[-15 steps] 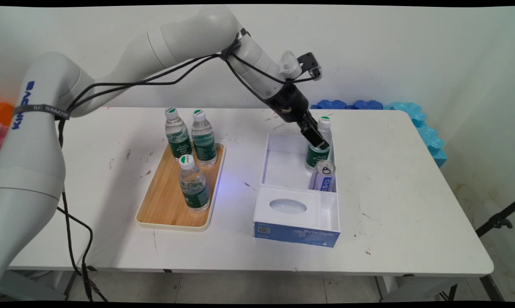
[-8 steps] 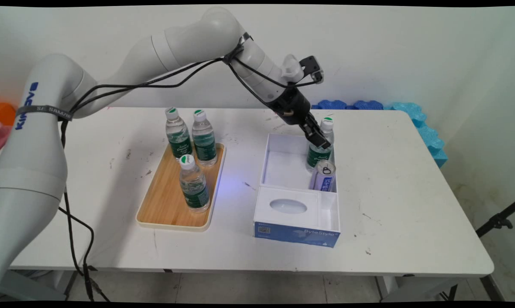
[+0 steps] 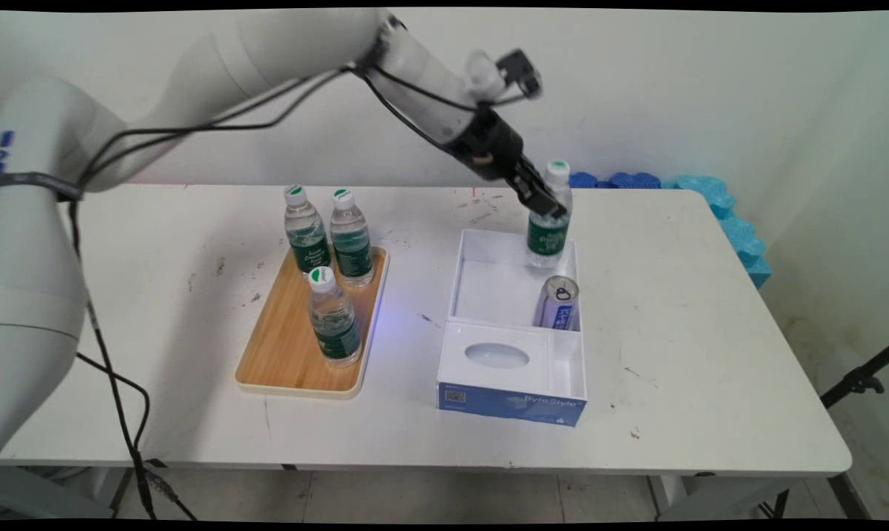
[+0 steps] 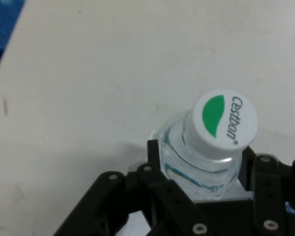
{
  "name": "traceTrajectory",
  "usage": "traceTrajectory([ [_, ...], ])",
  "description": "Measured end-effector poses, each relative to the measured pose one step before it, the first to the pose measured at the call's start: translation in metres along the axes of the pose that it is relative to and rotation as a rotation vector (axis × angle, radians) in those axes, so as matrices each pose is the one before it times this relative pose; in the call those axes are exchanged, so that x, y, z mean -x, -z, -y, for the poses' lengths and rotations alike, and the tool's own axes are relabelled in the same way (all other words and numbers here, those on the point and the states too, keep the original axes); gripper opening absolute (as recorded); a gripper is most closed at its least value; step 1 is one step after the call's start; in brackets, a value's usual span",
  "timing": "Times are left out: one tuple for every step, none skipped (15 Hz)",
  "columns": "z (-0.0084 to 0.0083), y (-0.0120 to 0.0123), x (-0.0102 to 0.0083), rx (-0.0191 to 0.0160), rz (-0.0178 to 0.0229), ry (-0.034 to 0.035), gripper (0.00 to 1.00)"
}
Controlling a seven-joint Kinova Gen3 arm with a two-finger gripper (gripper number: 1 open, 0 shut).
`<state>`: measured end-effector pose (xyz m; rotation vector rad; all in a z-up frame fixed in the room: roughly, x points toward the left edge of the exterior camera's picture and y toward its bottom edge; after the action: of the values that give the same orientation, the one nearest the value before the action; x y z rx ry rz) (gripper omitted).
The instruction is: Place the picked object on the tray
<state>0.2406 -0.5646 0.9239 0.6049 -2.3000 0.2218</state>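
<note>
My gripper (image 3: 546,204) is shut on a clear water bottle (image 3: 549,221) with a green label and a white cap, gripping it by the shoulder. The bottle hangs above the far right corner of the white open box (image 3: 481,276), its base about level with the box's rim. In the hand view the bottle's cap (image 4: 225,120) reads Cestbon, and the bottle (image 4: 201,167) sits between the black fingers (image 4: 155,162). A silver and blue can (image 3: 558,302) stands inside the box, just below and in front of the held bottle.
A wooden tray (image 3: 285,346) at the left carries three more water bottles (image 3: 333,317). The box's front part holds a tissue box lid with an oval opening (image 3: 497,355). Blue foam pieces (image 3: 717,199) lie along the table's far right edge.
The gripper has risen with the bottle, lifting it from the box floor up to the rim level and slightly toward the wall.
</note>
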Motion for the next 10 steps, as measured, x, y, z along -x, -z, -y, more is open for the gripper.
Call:
traceTrajectory([
  [-0.00256,0.01628,-0.00107,-0.00923,-0.01592,0.00287,0.0],
  [-0.00343,0.01979,-0.00048,-0.00815,-0.01726,0.00278,0.0],
  [-0.00413,0.02146,0.00038,-0.00622,-0.01492,-0.00016,0.0],
  [-0.0035,0.01859,0.00087,-0.00443,-0.00991,-0.00238,0.0],
  [-0.00403,0.02193,0.00221,-0.00406,-0.00818,-0.00482,0.0],
  [-0.00304,0.02237,0.00319,-0.00368,-0.00643,-0.00354,0.0],
  [-0.00219,0.0185,0.00359,-0.00238,-0.00203,-0.00228,0.0],
  [-0.00147,0.0209,0.00495,-0.00272,-0.00135,-0.00127,0.0],
  [-0.00092,0.01975,0.00626,-0.00135,0.00271,0.00018,0.0],
  [-0.00034,0.01621,0.00638,-0.00078,0.00472,0.00191,0.0],
])
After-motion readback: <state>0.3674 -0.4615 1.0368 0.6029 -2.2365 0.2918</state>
